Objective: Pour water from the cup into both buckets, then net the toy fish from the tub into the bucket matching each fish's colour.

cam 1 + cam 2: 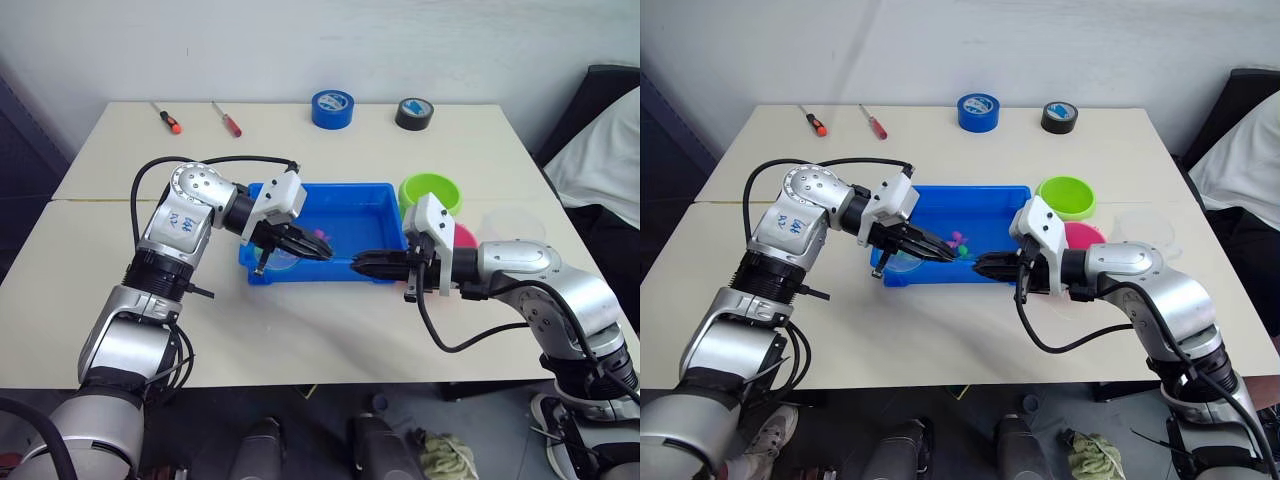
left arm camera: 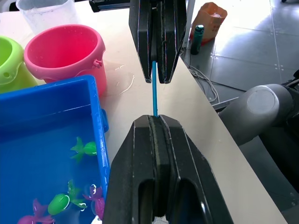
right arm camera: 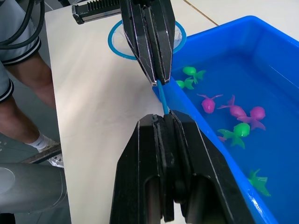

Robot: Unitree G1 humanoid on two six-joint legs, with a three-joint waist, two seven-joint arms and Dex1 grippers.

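Net [image 3: 145, 38] sits mid-frame over the tub's [image 1: 385, 192] front edge, its thin stick pinched by both the left gripper [image 1: 305, 245] and right gripper [image 1: 368, 263]. You'll find it light and whippy; grip nearer the hoop.

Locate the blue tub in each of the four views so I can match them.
Left eye view: tub mid-table, between both arms.
Right eye view: tub mid-table, beside the green bucket.
Left wrist view: tub next to the pink bucket.
Right wrist view: tub beside the net.
Shared landmark: toy fish floating inside.
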